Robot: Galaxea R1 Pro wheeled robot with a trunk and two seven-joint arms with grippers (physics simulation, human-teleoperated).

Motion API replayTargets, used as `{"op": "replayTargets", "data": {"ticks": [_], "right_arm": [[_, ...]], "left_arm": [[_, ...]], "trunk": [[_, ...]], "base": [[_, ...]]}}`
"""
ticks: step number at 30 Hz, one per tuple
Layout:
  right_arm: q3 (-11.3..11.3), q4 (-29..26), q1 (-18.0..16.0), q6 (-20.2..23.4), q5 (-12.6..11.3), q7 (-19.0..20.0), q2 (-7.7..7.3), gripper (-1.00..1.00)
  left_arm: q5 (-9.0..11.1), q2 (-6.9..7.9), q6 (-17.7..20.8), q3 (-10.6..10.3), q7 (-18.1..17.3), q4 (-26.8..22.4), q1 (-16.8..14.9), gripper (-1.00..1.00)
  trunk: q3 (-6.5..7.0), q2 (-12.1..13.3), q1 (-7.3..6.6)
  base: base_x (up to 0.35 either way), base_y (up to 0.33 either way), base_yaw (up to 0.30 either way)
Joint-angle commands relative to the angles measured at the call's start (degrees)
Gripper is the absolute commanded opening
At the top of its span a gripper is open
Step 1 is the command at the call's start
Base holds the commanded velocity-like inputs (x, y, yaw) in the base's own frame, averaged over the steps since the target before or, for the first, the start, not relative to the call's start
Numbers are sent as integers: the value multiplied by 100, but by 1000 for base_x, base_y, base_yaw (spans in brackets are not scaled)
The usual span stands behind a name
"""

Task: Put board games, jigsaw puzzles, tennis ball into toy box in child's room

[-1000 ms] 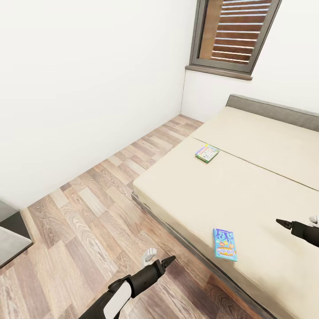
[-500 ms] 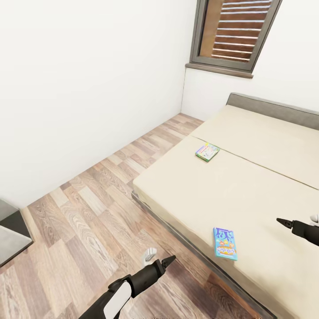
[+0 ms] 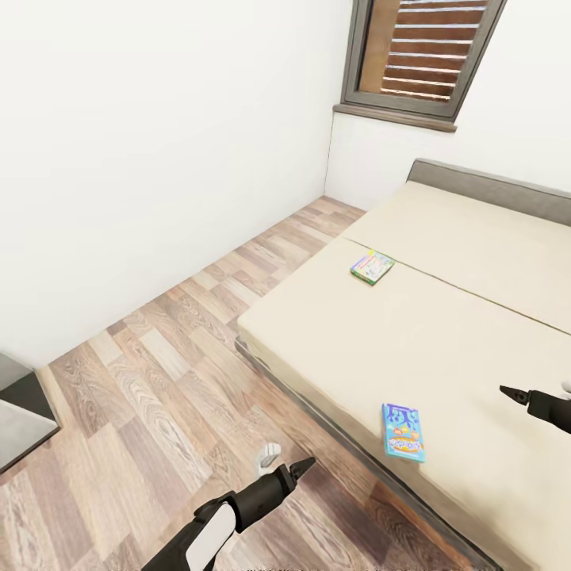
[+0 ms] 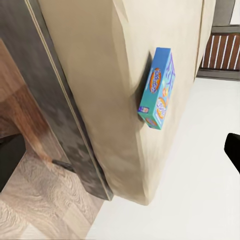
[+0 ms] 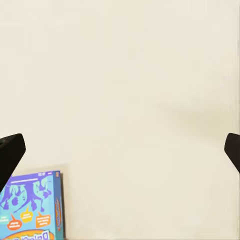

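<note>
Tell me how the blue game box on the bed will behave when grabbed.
The blue game box looks like a thin, flat carton, so probably stiff and light. Lying flat on the bed, it likely won't roll or tip. Its low edges may be hard to pinch; the soft-looking mattress might give.

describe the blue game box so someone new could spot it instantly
Start at the big beige bed under the slatted window. The blue game box lies flat near the bed's front edge, between the two grippers. Its bright blue cover sets it apart from the green-edged multicolour box, which lies farther back toward the window.
</note>
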Motion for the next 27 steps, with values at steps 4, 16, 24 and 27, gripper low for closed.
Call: {"op": "replayTargets", "data": {"ticks": [4,16,24,27], "right_arm": [[-68,-170,10,126,-31,0,-9,100],[-828,-1054,400,713,-35,421,-38,100],[-1240,-1292,563,836,-20,1227,-95,100],[-1334,-1334,592,858,-10,1436,-117,100]], "left_arm": [[64,-2,53,-8,-17,2,-9,100],[43,-18,19,-23,-49,-23,-41,100],[29,-36,-13,-43,-65,-39,-187,100],[28,-50,-20,-53,-68,-30,-263,100]], "trunk": [[-41,-2,0],[-152,-2,0],[-226,-2,0],[-254,-2,0]], "base": [[0,0,0],[0,0,0],[0,0,0],[0,0,0]]}}
